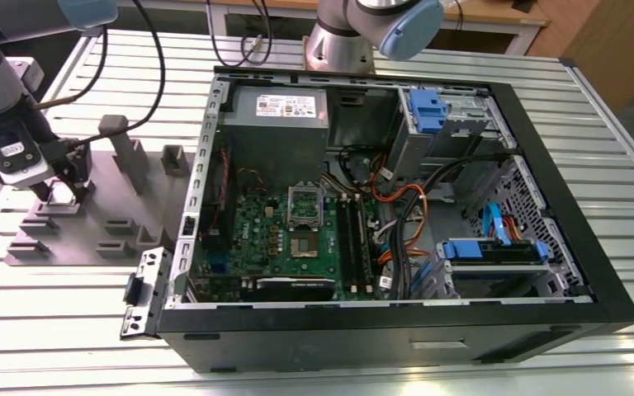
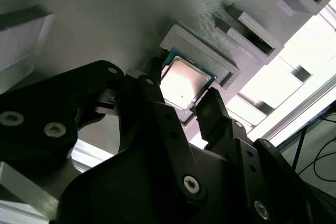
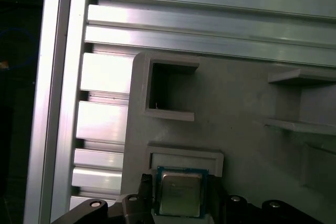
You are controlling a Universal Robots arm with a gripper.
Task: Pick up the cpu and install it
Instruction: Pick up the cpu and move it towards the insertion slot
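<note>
Surface: a slotted aluminium table (image 1: 626, 148) is carrying everything, and wooden furniture (image 1: 609, 41) is standing behind it at the exterior view's far right.

At the exterior view's left, a grey fixture plate (image 1: 86, 239) w/ raised blocks and pockets is lying flat on the table. The gripper (image 1: 62, 191) is reaching down onto its left part. A small white sticker (image 1: 11, 149) is showing on the arm's wrist, print too small to tell.

In both wrist views the cpu (image 2: 182, 81) (image 3: 180, 192) is sitting metal top up at a pale square nest (image 2: 210, 56) of the plate. The black fingers (image 2: 152, 95) are standing beside two opposite edges, but the jaws are not clamping the cpu.

Centre to right in the exterior view, an open black pc case (image 1: 581, 280) is lying on its side. Inside it:
- A grey box (image 1: 262, 136) is wearing a white label (image 1: 284, 105), text not legible.
- A green board (image 1: 257, 239) is holding a silvery socket frame (image 1: 304, 202).
- Orange cables (image 1: 389, 198) are running beside it.
- Blue drive brackets (image 1: 428, 107) are sitting further right.

Behind the case, a 2nd arm's base (image 1: 345, 37) is standing on the table.
</note>
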